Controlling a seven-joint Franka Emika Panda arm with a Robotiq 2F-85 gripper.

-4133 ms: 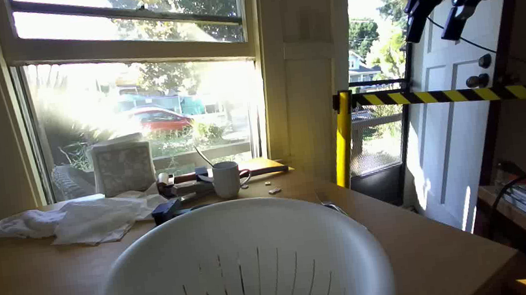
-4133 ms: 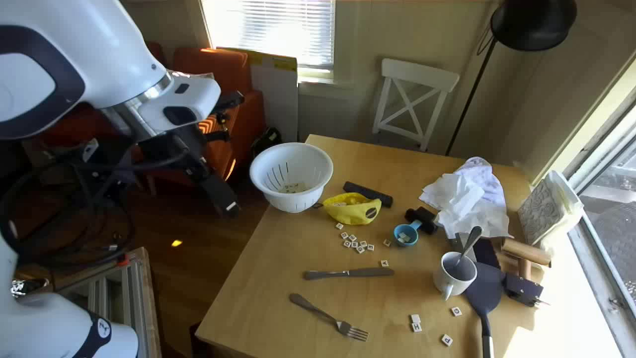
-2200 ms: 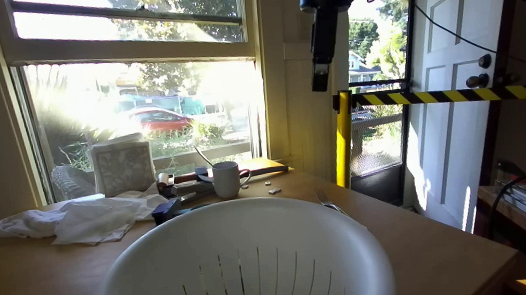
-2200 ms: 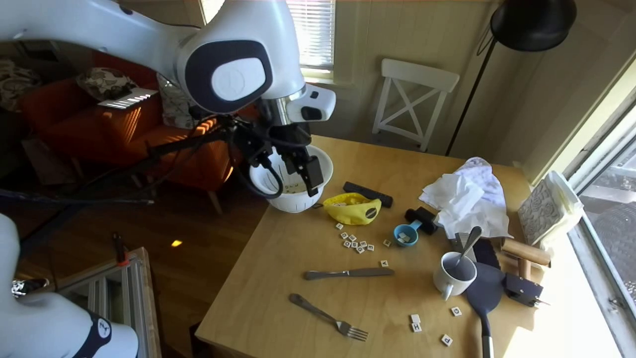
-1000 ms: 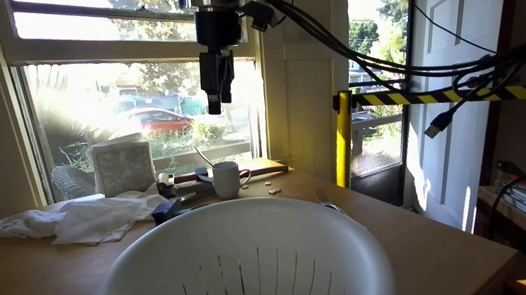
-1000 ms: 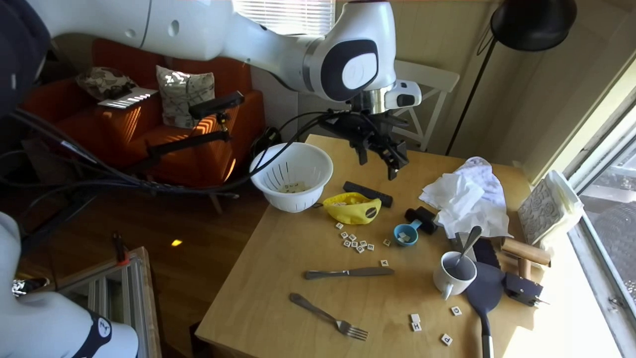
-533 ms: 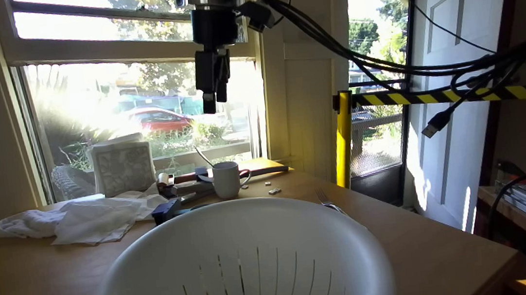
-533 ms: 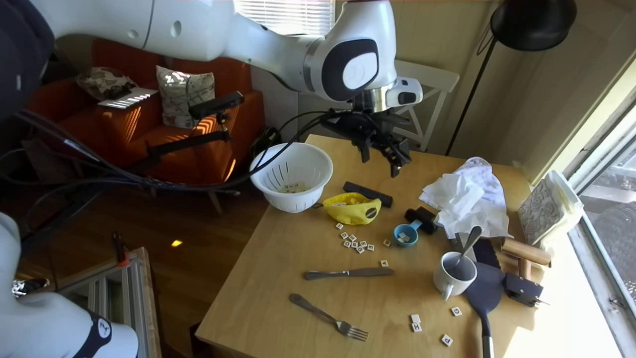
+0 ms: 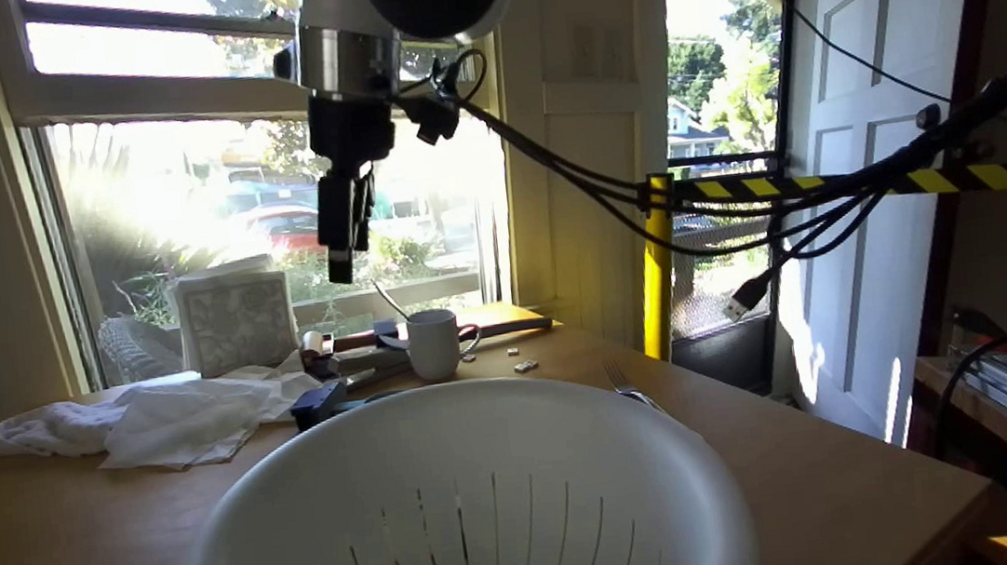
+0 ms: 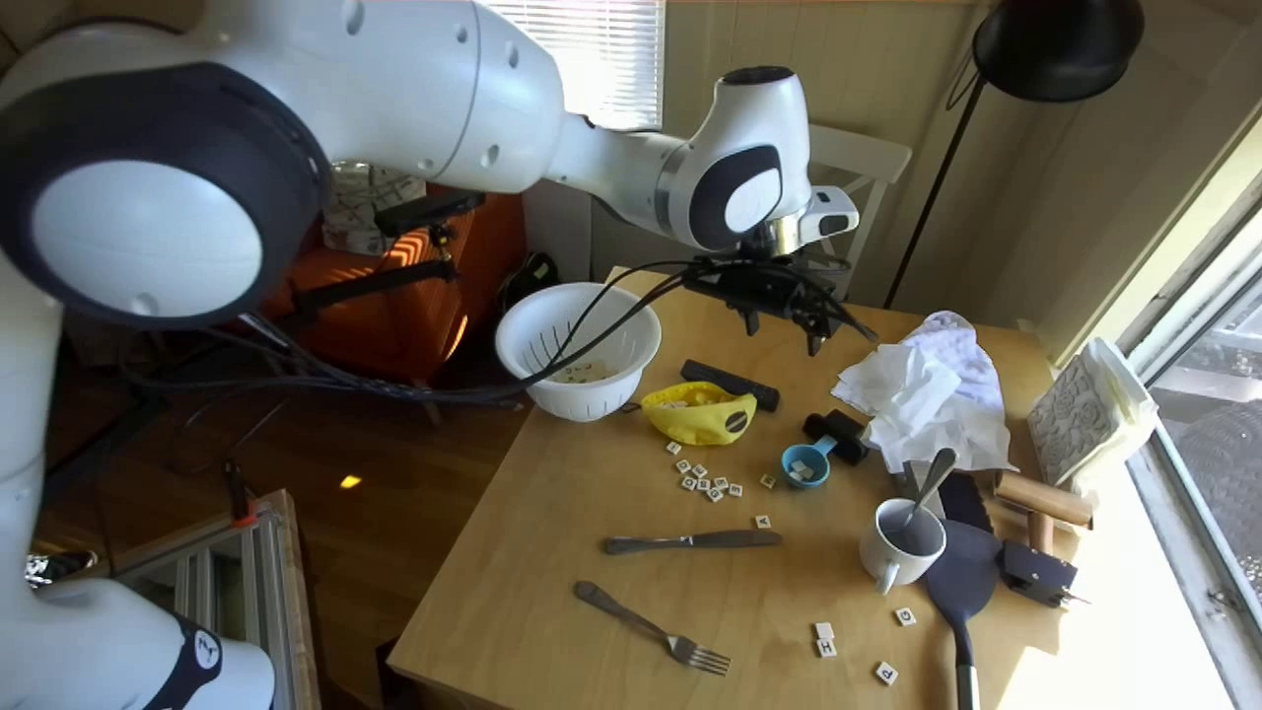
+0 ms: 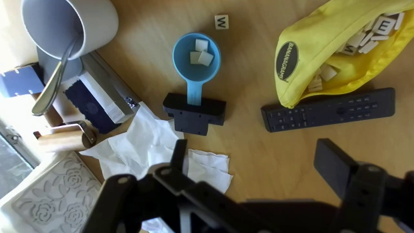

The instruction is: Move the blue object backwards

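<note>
The blue object is a small blue measuring cup (image 11: 196,73) with a few white tiles in it. Its handle rests on a black block (image 11: 194,116) in the wrist view. The cup (image 10: 801,461) and block (image 10: 838,434) also show in an exterior view, near the middle of the table (image 10: 562,532). In an exterior view the cup is mostly hidden behind the white colander. My gripper (image 11: 254,152) is open and empty, its fingers wide apart above the table. It hangs above the table's far part in both exterior views (image 10: 784,335) (image 9: 352,261), apart from the cup.
A yellow pouch (image 11: 310,42) and a black remote (image 11: 326,110) lie beside the cup. A mug (image 10: 902,542) with a spoon, white paper (image 10: 917,394) and a spatula (image 10: 961,572) are toward the window. A white colander (image 9: 463,427), knife (image 10: 690,541) and fork (image 10: 651,631) are also there.
My gripper has swung from beside the table to over it, then lowered a little and shifted toward the window side in the last half second. The cup has not moved.
</note>
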